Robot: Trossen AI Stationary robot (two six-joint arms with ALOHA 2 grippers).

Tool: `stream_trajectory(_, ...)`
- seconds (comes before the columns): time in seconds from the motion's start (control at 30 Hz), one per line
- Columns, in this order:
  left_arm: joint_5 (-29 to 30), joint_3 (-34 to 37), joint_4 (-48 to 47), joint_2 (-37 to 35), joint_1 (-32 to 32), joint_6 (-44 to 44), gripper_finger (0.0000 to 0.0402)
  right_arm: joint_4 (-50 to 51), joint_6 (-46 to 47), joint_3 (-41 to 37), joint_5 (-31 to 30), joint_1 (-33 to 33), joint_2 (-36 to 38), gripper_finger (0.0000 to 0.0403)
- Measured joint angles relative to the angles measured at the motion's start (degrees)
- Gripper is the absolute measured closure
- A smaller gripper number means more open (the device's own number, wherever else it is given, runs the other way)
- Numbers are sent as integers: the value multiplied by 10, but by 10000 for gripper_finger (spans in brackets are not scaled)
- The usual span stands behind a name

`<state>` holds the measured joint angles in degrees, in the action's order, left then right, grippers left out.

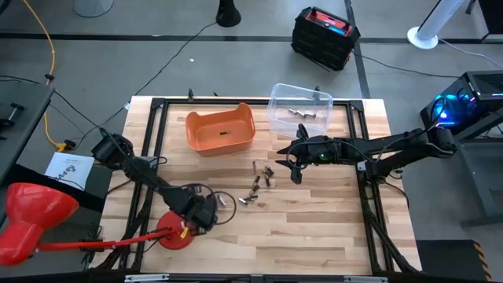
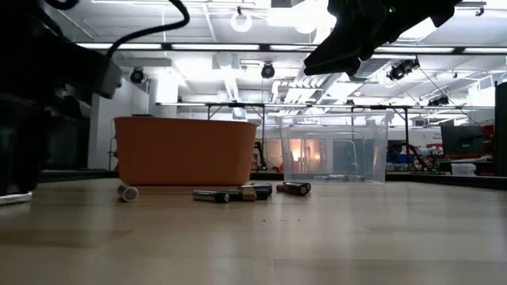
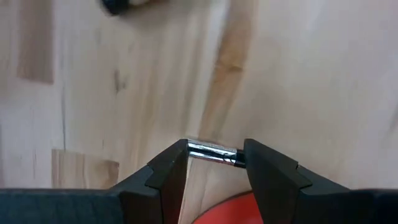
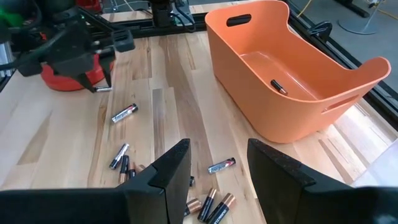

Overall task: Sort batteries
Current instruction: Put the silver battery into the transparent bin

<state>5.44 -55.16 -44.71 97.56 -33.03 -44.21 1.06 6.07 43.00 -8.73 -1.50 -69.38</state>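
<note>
While my left claw (image 3: 214, 163) pinches 1 silvery cylindrical battery (image 3: 211, 152) at lower left of the high view, loose dark and silvery batteries (image 1: 258, 182) lie mid-table; my right claw (image 4: 217, 171), fingers apart, empty, hovers beside the orange plastic bin (image 4: 292, 68).

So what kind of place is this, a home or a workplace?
Most likely a robotics lab or workshop: a wooden table framed in black rails, bare concrete floor with trailing cables, and rows of ceiling lights over more benches behind.

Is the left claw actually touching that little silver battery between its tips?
Touching. The left wrist view shows the left claw with the battery spanning both fingertips, no gap at either end.
</note>
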Motion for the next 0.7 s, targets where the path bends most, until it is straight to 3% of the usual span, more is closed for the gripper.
stream_trajectory(0.23,-3,0,-1,0,14,-109,248,0,-1,0,0,0,0,249)
stream_trajectory(0.47,11,-29,-44,-1,24,-115,248,0,-1,0,0,0,0,249)
stream_trajectory(0.57,27,-45,-71,-1,24,-80,248,0,-1,0,0,0,0,249)
stream_trajectory(0.7,22,-54,-65,-1,5,82,248,0,-1,0,0,0,0,249)
